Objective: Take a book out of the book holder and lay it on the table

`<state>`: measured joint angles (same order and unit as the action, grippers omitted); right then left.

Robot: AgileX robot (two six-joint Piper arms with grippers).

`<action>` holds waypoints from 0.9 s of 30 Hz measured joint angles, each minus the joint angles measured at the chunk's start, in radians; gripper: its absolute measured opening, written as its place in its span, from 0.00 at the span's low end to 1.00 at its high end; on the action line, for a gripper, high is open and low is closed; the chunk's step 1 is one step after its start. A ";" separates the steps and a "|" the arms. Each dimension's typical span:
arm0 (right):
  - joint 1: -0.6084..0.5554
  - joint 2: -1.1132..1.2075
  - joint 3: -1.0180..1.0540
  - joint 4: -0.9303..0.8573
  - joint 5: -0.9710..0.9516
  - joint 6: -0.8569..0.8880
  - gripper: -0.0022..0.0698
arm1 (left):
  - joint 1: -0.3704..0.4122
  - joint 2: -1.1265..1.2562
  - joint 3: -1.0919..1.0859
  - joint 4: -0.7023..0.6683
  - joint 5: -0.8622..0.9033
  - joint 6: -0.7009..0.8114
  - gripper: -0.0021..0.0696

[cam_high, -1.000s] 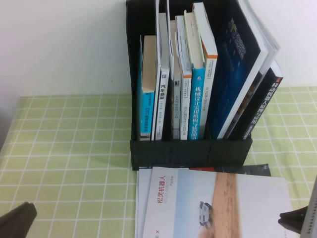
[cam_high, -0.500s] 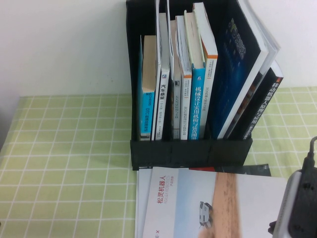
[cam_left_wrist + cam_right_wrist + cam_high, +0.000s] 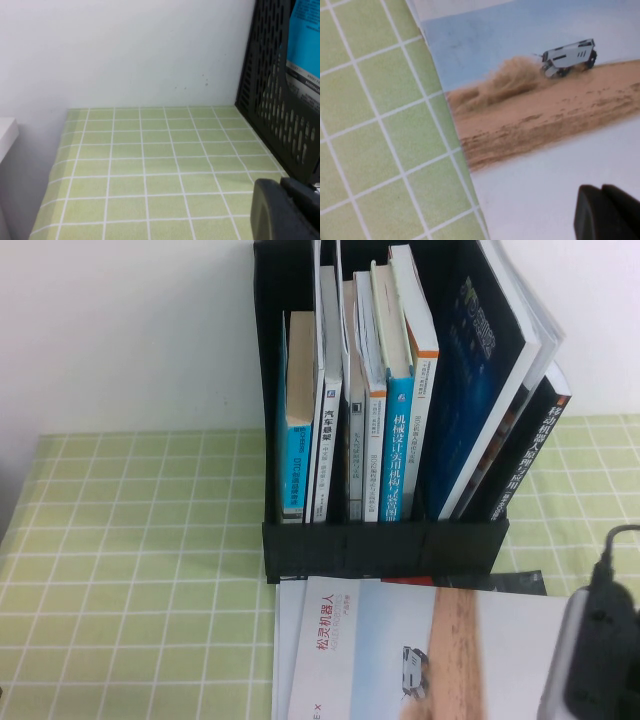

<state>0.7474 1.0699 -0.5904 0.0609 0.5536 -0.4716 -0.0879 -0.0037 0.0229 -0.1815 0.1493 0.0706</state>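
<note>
The book (image 3: 420, 650), pale cover with a red title, tan band and small vehicle picture, lies flat on the green gridded table (image 3: 140, 570) just in front of the black book holder (image 3: 385, 545). My right arm (image 3: 597, 660) hangs over the book's right edge; its gripper (image 3: 603, 212) is shut and empty, well above the white part of the cover (image 3: 545, 115). My left gripper (image 3: 282, 207) is shut and empty, well above the cloth beside the holder's perforated side wall (image 3: 270, 100); it is out of the high view.
The holder contains several upright books and a large dark-blue book (image 3: 480, 370) leaning at its right. Another white sheet or cover (image 3: 284, 640) lies under the book. A white wall stands behind. The cloth left of the holder is bare.
My right arm has come further into the high view over the book's right edge. My left gripper has withdrawn from the bottom-left corner of that view. The book has not moved.
</note>
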 joint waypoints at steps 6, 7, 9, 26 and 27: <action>-0.067 -0.183 0.000 -0.076 0.010 -0.004 0.03 | 0.000 0.000 0.000 0.001 0.000 -0.002 0.03; -0.097 -0.213 0.000 -0.083 0.012 -0.006 0.03 | 0.000 0.000 0.000 0.001 0.000 -0.002 0.03; -0.156 -0.260 0.000 -0.091 0.025 -0.006 0.03 | 0.000 0.000 0.000 0.001 0.000 0.001 0.03; -0.595 -0.884 0.441 0.129 -0.355 0.084 0.03 | 0.000 0.000 0.002 0.001 0.000 -0.002 0.03; -0.627 -0.934 0.486 0.138 -0.367 0.096 0.03 | 0.000 0.000 0.002 0.001 0.000 -0.002 0.03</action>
<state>0.1207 0.1354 -0.1040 0.1992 0.1866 -0.3757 -0.0879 -0.0037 0.0250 -0.1809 0.1493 0.0690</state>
